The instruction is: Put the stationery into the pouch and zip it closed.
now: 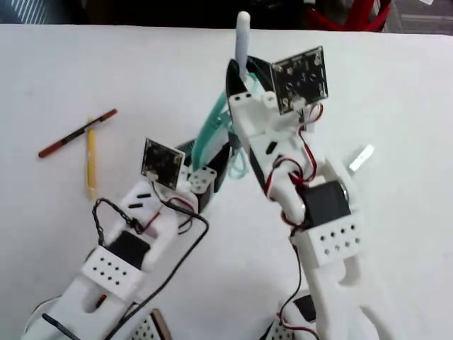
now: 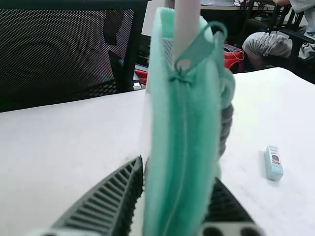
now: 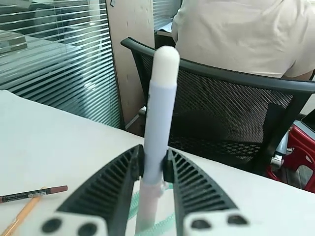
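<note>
- The green pouch (image 2: 182,147) stands upright near the centre of the high view, lifted from the worktop (image 1: 141,64). It looks soft and light, so I think it folds easily and needs a hold on its lower body, away from the mouth.
- Its zip pull (image 2: 197,49) hangs at the top edge. It is small and flat, probably difficult to pinch.
- The left pincer (image 2: 177,169) is closed on the lower part of the pouch.
- A pale pen (image 3: 160,123) stands vertical at the pouch mouth. How deep it sits inside, I cannot tell. It seems stiff and smooth, so it may slide.
- The right pincer (image 3: 153,150) grips this pen around the barrel.
- A red pencil (image 1: 78,133) and a yellow pencil (image 1: 90,159) lie at the left of the high view, and a small eraser (image 1: 361,157) lies at the right.
</note>
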